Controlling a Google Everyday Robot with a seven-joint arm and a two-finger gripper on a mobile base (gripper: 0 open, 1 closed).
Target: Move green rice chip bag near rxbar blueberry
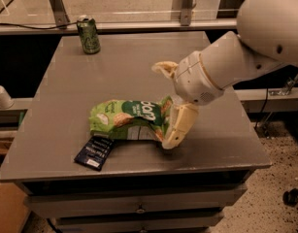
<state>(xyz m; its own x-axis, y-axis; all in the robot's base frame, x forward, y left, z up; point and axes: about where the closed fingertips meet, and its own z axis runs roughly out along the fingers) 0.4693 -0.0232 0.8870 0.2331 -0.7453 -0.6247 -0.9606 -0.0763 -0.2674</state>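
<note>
The green rice chip bag (pixel 126 118) lies crumpled on the grey table (pixel 139 62), near the front and left of centre. The rxbar blueberry (pixel 94 152) lies flat just in front of the bag's left end, touching or nearly touching it. My gripper (pixel 162 106) is at the bag's right end with its fingers spread wide. One finger (pixel 179 127) points down to the table beside the bag's right edge, and the other (pixel 163 68) sticks out behind the bag. The bag rests on the table and is not clamped.
A green soda can (pixel 88 34) stands upright at the table's back left corner. A glass barrier with metal posts (pixel 56 4) runs behind the table. Drawers sit under the table's front edge (pixel 139 171). The robot's large white arm (pixel 245 57) covers the right side.
</note>
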